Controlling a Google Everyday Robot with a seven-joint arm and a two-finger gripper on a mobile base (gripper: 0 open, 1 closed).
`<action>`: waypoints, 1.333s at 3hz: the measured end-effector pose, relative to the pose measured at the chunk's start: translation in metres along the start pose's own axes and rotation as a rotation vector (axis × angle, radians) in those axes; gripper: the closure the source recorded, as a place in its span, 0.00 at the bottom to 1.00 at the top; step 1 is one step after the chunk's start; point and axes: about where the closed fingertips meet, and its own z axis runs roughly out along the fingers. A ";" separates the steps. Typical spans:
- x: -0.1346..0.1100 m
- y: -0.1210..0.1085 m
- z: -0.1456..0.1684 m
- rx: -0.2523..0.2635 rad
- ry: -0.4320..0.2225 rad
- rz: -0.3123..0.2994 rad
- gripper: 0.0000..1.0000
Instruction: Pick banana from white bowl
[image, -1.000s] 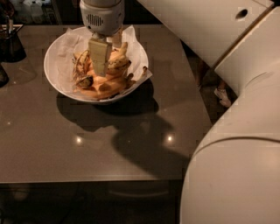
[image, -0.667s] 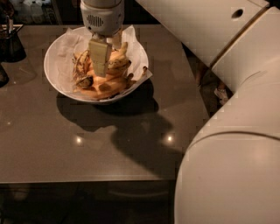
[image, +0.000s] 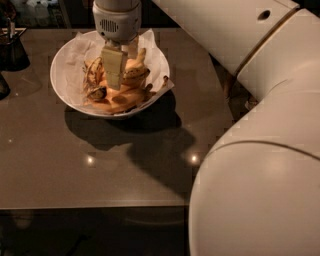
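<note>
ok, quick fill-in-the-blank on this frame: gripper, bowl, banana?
1. The gripper is low over the ___ bowl.
2. The bowl is lined with crumpled white ___.
3. The banana lies ___ the bowl, not on the table.

Missing words: white; paper; in.

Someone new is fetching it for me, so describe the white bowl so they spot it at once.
On the brown table, look at the back left part, right under the robot's gripper. The white bowl is wide and round, paper-lined and piled with bananas, unlike the small dark container at the table's left edge.
</note>
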 end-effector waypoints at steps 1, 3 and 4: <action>0.000 0.000 0.003 -0.015 0.000 -0.006 0.31; -0.001 -0.002 0.003 -0.014 0.000 -0.021 0.74; -0.001 -0.003 0.003 -0.017 -0.004 -0.031 0.97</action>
